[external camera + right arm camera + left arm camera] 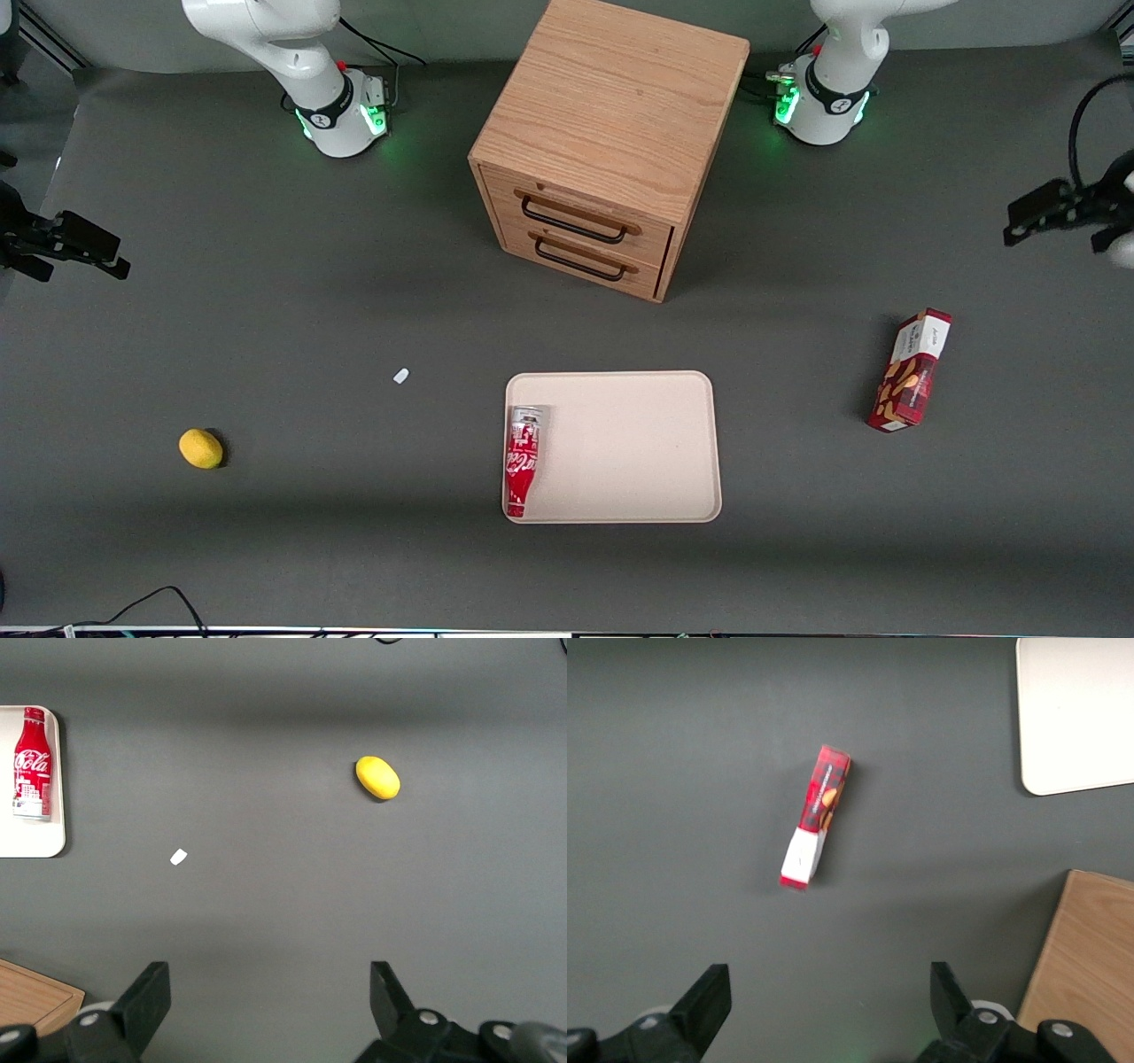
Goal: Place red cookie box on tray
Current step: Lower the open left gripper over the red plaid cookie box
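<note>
The red cookie box [912, 372] lies on the grey table toward the working arm's end, well apart from the tray [638, 443]. It is dark-red plaid with one white end [818, 813]. The beige tray has a low rim, and one corner of it [1076, 709] shows in the left wrist view. My gripper [1036, 213] hangs above the table, farther from the front camera than the box. It [830, 979] is open, with only bare table between its fingers.
A red Coca-Cola bottle-shaped can [523, 459] lies in the tray along the rim nearest the parked arm. A wooden two-drawer cabinet [602, 133] stands farther from the front camera than the tray. A lemon [201, 448] and a small white scrap [401, 376] lie toward the parked arm's end.
</note>
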Controlling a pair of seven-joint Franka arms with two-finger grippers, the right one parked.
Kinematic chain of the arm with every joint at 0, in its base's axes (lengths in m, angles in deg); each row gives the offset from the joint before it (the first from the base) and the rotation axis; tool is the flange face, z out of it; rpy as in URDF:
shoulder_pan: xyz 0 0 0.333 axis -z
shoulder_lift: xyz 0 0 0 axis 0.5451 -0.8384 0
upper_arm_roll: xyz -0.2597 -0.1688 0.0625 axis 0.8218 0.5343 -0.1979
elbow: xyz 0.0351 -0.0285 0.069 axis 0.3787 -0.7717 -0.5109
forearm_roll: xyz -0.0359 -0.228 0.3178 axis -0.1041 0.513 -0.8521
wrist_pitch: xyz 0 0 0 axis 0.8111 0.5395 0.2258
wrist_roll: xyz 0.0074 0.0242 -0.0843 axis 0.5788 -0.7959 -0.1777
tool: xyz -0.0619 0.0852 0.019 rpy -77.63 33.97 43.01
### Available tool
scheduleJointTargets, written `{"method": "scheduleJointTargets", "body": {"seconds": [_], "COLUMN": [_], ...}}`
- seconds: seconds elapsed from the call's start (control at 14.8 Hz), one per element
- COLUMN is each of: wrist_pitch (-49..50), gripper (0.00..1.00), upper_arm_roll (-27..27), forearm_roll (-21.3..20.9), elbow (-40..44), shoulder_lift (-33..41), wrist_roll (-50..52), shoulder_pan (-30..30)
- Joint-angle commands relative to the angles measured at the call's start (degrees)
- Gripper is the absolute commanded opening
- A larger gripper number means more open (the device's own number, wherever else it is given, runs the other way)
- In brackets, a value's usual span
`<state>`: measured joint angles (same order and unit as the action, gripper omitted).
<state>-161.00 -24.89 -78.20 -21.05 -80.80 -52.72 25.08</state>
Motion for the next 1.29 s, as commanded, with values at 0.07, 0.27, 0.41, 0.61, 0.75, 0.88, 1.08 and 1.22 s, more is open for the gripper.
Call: {"method": "scheduleJointTargets", "body": {"seconds": [0.07,0.27,0.41,0.61,0.75,0.88,1.08,1.22], "wrist_pitch": [-10.4,-25.1,-31.2,-36.3,-42.7,-46.5,-51.2,-53.3], "gripper": [1.0,1.0,1.0,1.0,1.0,1.0,1.0,1.0], "upper_arm_roll": [0.2,0.0,-0.1,-0.1,-0.3,-1.3,-2.2,-2.2], "forearm_roll": [-3.4,-5.1,-6.3,-6.3,-6.3,-6.3,-6.3,-6.3], "elbow": [-6.0,-15.7,-19.1,-22.5,-25.9,-27.0,-29.7,-31.0], "shoulder_lift": [-4.6,-6.4,-8.6,-11.8,-13.3,-15.4,-17.1,-17.9], "wrist_roll": [-7.3,-9.1,-9.1,-9.4,-12.6,-16.1,-18.4,-18.5], "shoulder_pan": [0.0,-0.1,-0.1,0.1,-0.1,-0.1,-0.1,-0.1]}}
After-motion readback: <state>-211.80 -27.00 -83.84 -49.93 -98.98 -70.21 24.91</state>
